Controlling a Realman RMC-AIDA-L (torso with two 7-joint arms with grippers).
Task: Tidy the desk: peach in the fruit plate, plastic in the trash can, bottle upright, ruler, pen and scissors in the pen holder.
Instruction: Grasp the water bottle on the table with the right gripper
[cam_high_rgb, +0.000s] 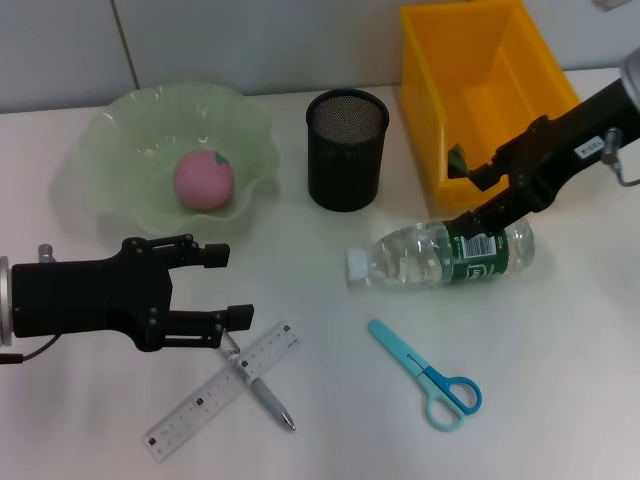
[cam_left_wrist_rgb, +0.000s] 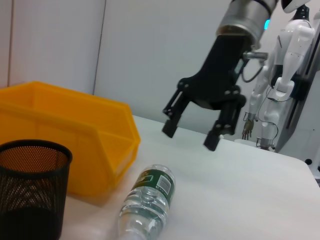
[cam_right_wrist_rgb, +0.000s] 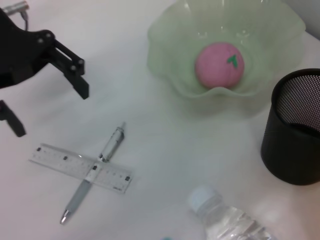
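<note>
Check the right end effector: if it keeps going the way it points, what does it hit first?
Most likely the lying bottle. The open right end effector points down toward its green-labelled end beside the yellow bin. Depth is unclear, so it could pass just behind and meet the table.

Pink peach (cam_high_rgb: 204, 180) with green stem mark in a pale translucent green plate (cam_high_rgb: 110, 150). Black mesh pen holder (cam_high_rgb: 346, 149). Yellow bin (cam_high_rgb: 480, 90). Clear bottle (cam_high_rgb: 440, 254), white cap, green label. Light blue scissors (cam_high_rgb: 428, 375), darker blue handle ring. Clear ruler (cam_high_rgb: 222, 390) with black markings; silver-grey pen (cam_high_rgb: 262, 393). White worktop (cam_high_rgb: 560, 400). Both end effectors black: left (cam_high_rgb: 228, 288), right (cam_high_rgb: 470, 195).
</note>
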